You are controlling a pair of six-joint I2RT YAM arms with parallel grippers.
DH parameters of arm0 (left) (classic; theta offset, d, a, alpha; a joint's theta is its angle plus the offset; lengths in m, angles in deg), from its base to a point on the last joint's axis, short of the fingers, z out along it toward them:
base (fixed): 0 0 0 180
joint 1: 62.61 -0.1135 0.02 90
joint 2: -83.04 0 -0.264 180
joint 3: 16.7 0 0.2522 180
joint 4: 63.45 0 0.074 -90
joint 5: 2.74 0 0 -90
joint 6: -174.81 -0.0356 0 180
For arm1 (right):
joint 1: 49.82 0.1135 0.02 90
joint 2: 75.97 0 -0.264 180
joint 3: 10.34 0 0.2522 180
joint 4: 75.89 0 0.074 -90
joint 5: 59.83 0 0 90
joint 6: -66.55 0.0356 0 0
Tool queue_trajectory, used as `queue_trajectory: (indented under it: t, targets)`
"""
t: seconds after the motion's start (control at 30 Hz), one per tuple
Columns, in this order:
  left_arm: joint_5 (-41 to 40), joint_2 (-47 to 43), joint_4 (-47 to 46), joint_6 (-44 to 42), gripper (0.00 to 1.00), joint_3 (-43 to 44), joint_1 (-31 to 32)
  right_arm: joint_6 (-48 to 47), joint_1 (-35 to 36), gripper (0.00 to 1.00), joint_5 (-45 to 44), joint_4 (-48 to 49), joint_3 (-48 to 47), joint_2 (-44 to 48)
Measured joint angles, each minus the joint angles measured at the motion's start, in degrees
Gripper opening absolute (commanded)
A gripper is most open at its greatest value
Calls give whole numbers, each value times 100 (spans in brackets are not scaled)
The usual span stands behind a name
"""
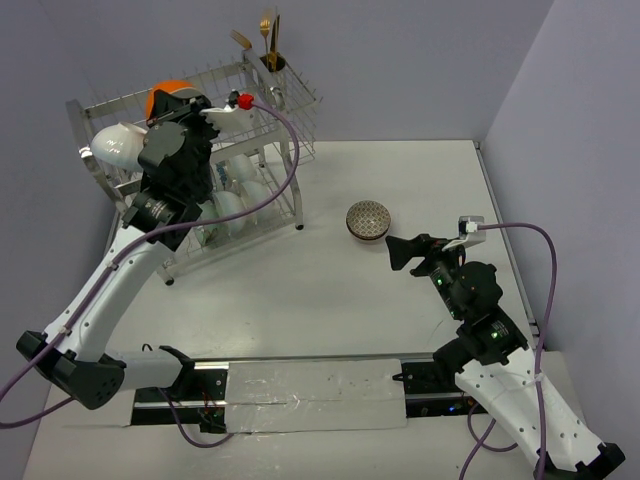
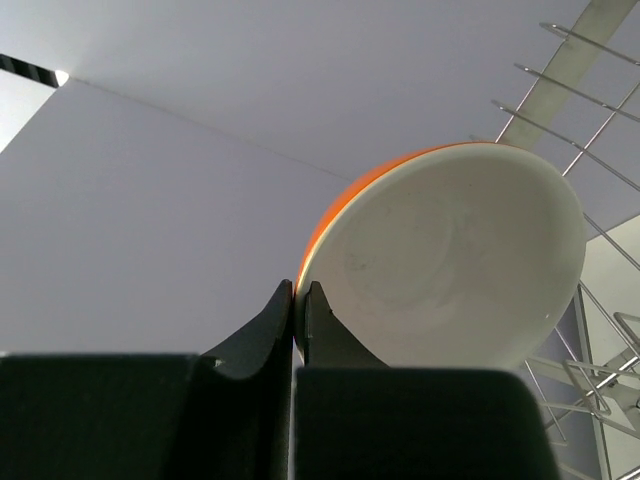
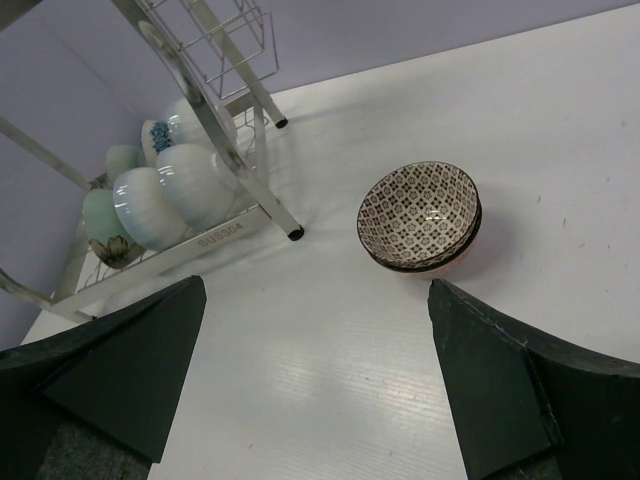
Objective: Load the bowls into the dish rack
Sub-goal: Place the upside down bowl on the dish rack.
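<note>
My left gripper (image 2: 298,288) is shut on the rim of an orange bowl (image 2: 455,255) with a white inside, held over the upper tier of the dish rack (image 1: 290,95); from above the orange bowl (image 1: 165,98) shows just behind the left wrist. A white bowl (image 1: 118,143) rests on the upper tier at the left. Several pale bowls (image 3: 165,190) stand on the lower tier. A brown-patterned bowl (image 3: 420,213) sits on the table beyond my right gripper (image 3: 315,290), which stands open and empty, a short way from that patterned bowl (image 1: 368,220).
Gold utensils (image 1: 268,35) stand in the cutlery cup at the rack's back right corner. A rack leg (image 3: 292,232) stands on the table left of the patterned bowl. Purple cables trail from both wrists. The table's right edge (image 1: 510,230) runs close beside the right arm.
</note>
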Motion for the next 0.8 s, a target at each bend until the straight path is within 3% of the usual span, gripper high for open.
queue_trajectory:
  t: [0.8]
  targets:
    - [634, -577, -376, 96, 4, -1405, -341, -15, 0, 100, 2, 107, 105, -35]
